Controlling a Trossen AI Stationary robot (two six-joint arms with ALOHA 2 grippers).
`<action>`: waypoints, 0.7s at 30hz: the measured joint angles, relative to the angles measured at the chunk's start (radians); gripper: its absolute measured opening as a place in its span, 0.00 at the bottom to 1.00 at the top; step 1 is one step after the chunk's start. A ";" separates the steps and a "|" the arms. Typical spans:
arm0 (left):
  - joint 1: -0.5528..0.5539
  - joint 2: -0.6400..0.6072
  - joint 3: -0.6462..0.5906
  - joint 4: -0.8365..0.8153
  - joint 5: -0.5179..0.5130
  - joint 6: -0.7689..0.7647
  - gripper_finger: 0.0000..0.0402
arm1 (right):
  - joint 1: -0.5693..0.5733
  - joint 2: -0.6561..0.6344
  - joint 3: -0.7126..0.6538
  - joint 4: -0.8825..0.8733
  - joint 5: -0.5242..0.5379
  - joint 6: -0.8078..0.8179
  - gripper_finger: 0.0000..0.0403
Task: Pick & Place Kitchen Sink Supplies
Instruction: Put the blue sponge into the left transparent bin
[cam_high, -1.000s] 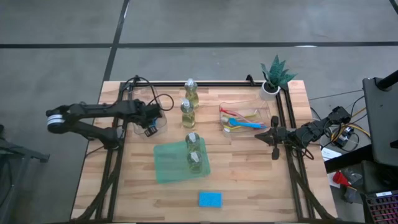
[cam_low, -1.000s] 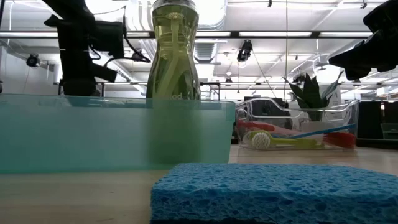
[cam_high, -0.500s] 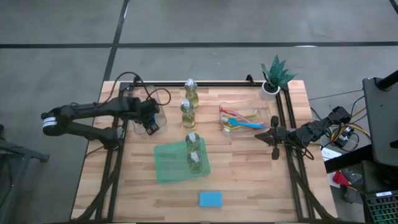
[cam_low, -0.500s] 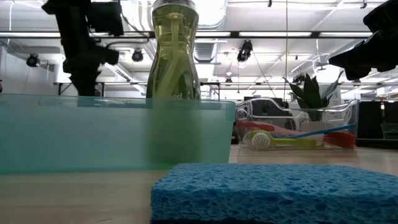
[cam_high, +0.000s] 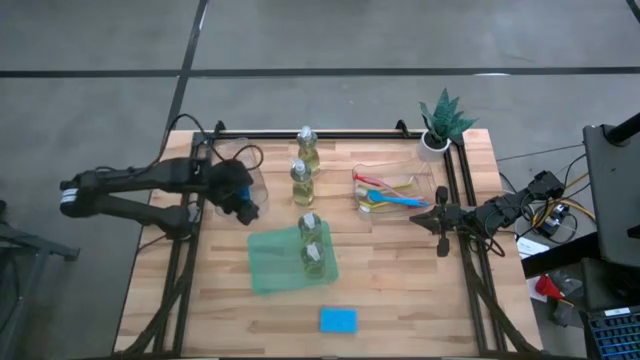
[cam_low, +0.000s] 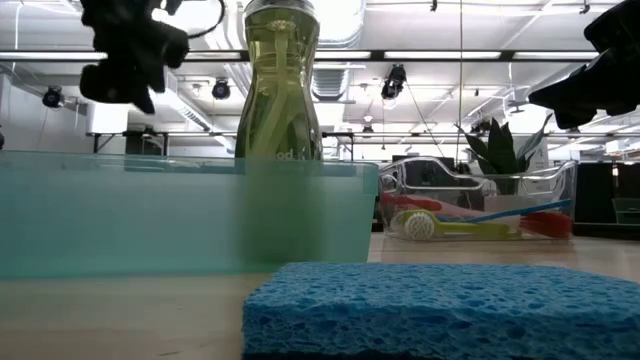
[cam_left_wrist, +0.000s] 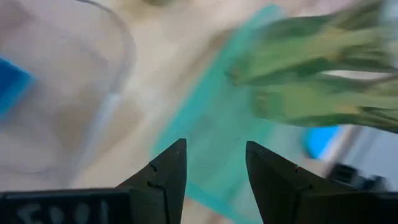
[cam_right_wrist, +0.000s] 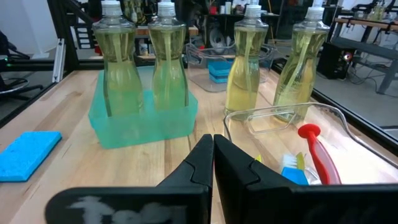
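Sponge (cam_high: 338, 320) run next, judging by the layout: last loose blue one sitting alone at the near edge of the table, well apart from everything. Left gripper (cam_high: 246, 208) hanging just off the near-right rim of the clear bin (cam_high: 258, 184) on the far left, fingers spread, nothing between them. Worth swinging wide around the green tray (cam_high: 268, 262) and its two bottles (cam_high: 311, 243), since those look tall and tippy. Then coming down square over the sponge, pinching across the short side, squeezing lightly because foam gives. Two more bottles (cam_high: 302, 183) upright near table centre, brushes (cam_high: 388, 196) in the right bin. Right gripper (cam_high: 441, 221) parked at the right edge, fingers pressed together, empty.
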 joint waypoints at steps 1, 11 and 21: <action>-0.023 -0.008 0.000 0.021 0.008 -0.029 0.39 | 0.000 0.000 0.000 0.000 0.000 0.000 0.02; -0.396 -0.014 0.000 0.439 -0.189 -0.373 0.41 | 0.000 0.000 0.000 0.000 0.000 0.000 0.02; -0.742 0.151 0.005 0.644 -0.589 -0.761 0.53 | 0.000 0.000 0.000 0.000 0.000 0.000 0.02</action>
